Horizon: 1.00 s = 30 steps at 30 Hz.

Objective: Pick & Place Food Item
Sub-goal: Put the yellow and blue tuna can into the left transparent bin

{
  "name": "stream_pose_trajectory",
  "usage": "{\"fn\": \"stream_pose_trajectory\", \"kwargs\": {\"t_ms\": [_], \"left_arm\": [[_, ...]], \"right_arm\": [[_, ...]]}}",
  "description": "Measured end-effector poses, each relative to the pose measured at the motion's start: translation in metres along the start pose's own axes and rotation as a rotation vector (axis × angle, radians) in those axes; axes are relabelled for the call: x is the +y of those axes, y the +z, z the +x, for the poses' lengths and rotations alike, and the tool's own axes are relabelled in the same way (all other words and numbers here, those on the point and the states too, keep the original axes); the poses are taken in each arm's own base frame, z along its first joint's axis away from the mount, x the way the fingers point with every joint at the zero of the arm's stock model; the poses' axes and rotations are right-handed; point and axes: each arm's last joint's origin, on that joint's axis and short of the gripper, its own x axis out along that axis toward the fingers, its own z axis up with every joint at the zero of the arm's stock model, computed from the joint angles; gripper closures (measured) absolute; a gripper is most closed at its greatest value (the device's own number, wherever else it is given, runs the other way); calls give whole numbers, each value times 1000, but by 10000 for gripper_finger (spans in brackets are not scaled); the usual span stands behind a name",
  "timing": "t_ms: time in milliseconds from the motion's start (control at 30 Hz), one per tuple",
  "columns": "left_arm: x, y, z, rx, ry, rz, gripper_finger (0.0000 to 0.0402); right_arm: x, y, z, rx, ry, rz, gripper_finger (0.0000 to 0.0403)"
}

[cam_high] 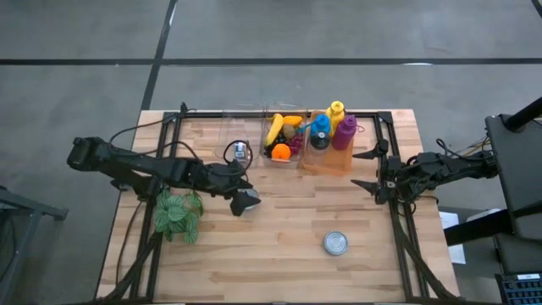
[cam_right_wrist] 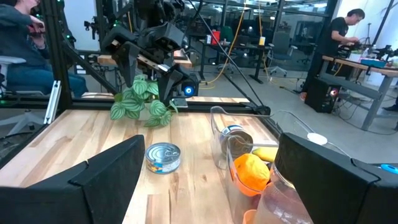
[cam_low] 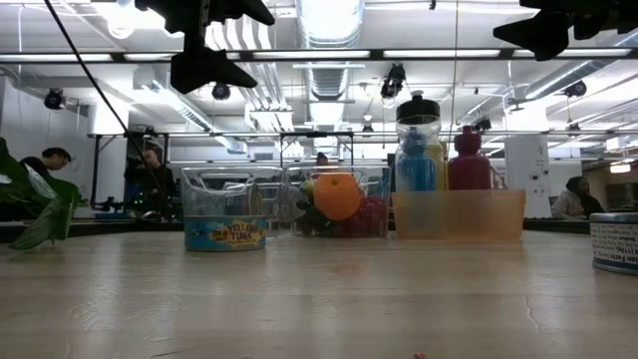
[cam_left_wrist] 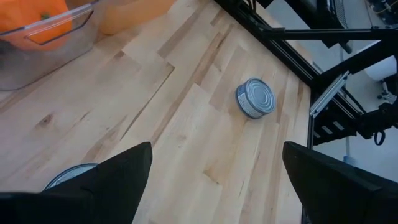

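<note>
A silver food can (cam_high: 336,244) stands on its base on the bare wood near the table's front right; it also shows in the left wrist view (cam_left_wrist: 255,98). A second can, labelled yellow tuna (cam_low: 224,234), stands on the wood in front of a clear bin (cam_high: 240,151) at the back. My left gripper (cam_high: 246,202) hovers open above the table's middle, left of the front can, with nothing between its fingers (cam_left_wrist: 216,155). My right gripper (cam_high: 362,169) waits open at the right side, held level and high (cam_right_wrist: 210,149).
A clear bin with a banana, an orange and grapes (cam_high: 284,140) and an orange bin of bottles (cam_high: 332,140) stand at the far edge. A leafy plant (cam_high: 178,216) lies at the left. A black frame (cam_high: 392,144) rims the table. People show in the room behind.
</note>
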Motion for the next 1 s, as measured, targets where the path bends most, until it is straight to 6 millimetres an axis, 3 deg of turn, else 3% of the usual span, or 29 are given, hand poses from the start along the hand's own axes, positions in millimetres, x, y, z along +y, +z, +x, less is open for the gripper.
{"fn": "stream_pose_trajectory", "kwargs": {"t_ms": [400,800,1000], "left_arm": [[1,1,0,-3,2,8,37],[2,6,-9,-59,26,278,37],[5,3,-16,-33,54,215,37]], "right_arm": [[0,0,0,0,1,0,32],[0,0,1,-2,-3,14,32],[0,0,1,4,0,-17,32]]}}
